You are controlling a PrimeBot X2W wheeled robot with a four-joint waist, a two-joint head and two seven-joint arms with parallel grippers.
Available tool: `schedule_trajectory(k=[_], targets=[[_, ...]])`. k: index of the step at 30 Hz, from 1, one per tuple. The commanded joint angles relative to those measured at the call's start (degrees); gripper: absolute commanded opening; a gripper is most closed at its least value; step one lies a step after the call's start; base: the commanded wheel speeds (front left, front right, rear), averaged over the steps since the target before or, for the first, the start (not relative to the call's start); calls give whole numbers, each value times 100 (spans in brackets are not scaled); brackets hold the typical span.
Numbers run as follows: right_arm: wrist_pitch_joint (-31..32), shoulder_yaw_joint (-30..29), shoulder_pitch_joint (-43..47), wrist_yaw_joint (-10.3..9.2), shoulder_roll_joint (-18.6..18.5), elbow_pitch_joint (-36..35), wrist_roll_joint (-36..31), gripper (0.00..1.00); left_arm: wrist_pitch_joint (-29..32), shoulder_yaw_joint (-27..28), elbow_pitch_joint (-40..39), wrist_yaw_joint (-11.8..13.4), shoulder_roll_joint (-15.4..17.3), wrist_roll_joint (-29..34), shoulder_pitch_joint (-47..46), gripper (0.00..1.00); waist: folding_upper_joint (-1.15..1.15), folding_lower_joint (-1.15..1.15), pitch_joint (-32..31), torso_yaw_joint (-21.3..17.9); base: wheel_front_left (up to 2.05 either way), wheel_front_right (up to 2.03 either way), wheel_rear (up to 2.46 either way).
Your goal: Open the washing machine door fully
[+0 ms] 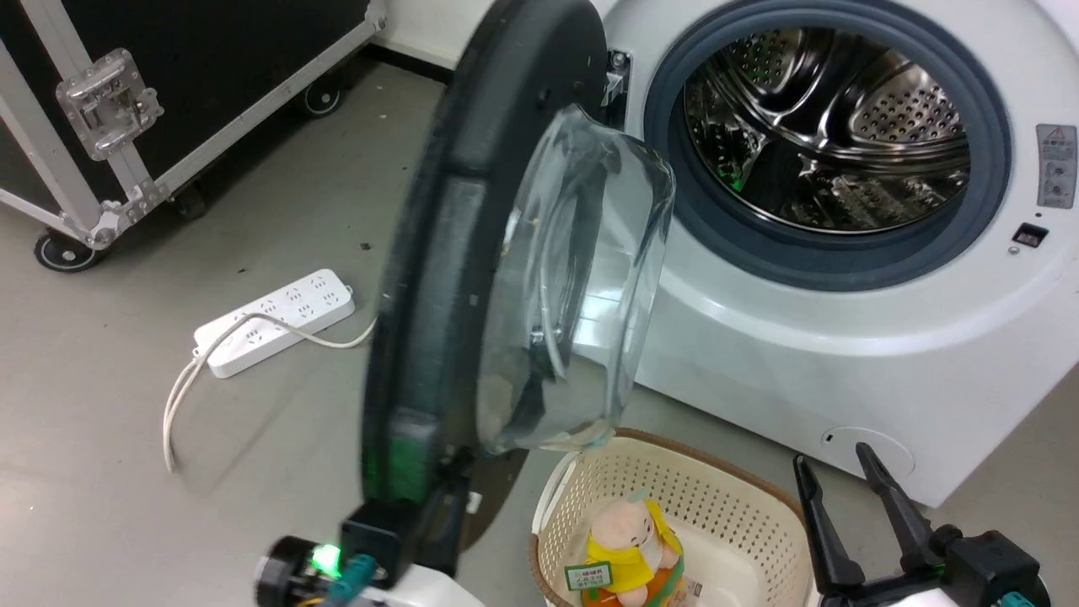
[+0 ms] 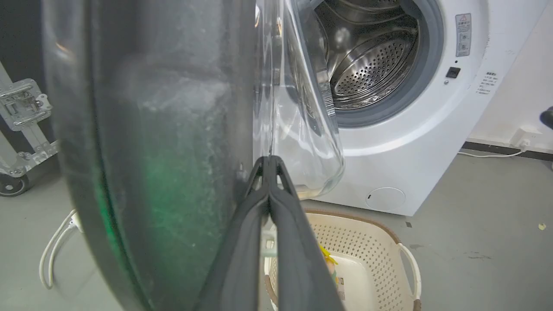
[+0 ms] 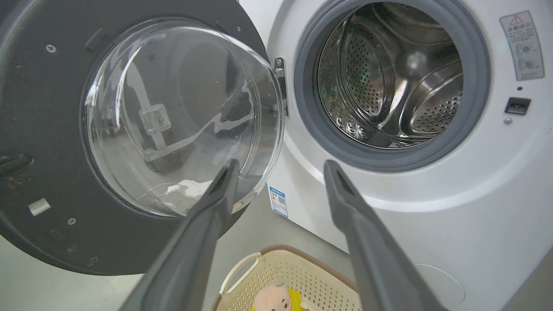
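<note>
Two grippers are at work. The left gripper (image 2: pixel 268 160) has its two dark fingers pressed tip to tip against the lower edge of the washing machine door (image 1: pixel 421 278). Whether anything thin is pinched between them cannot be told. The right gripper (image 1: pixel 830 455) is spread wide and empty, low in front of the machine, touching nothing.

One door, black-rimmed with one bulging glass bowl (image 1: pixel 582 278), stands swung out from its hinge at the left of the opening. It is roughly square to the machine's front and nearly edge-on to the head camera. One steel drum (image 1: pixel 826 126) is fully exposed.

The task looks partly done. The latch is free and the door is well out, but it likely has further to swing back before it reaches its stop.

Below the door sits one cream laundry basket (image 1: pixel 674 447) holding one plush toy (image 1: pixel 632 539). One round filter flap (image 1: pixel 893 451) is set low on the machine. On the floor to the left lie one white power strip (image 1: pixel 278 320) and one black flight case (image 1: pixel 169 84).
</note>
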Motion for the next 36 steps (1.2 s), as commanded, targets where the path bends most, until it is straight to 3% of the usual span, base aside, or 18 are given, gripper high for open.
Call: schedule_trajectory(k=[1,16,18,29,36], targets=[[-26,7,-76,5,22,17,-26,100,-5,116,-14,52,81,-43,-53,0,0,0,58,18,0,0,0],[-26,114,-374,5,-394,-9,-79,100,-206,1601,340,259,942,-578,-594,0,0,0,940,-341,0,0,0],[7,59,-614,5,-626,-92,-89,100,-303,2124,762,276,1277,-801,-959,0,0,0,1260,-519,0,0,0],[241,-107,-848,5,-921,-422,-119,100,-697,2957,1946,-11,1896,-1369,-1864,0,0,0,1875,-732,0,0,0],[341,-153,-862,5,-997,-556,-120,100,-1082,3235,2770,-108,1970,-1597,-2432,0,0,0,2038,-788,0,0,0]])
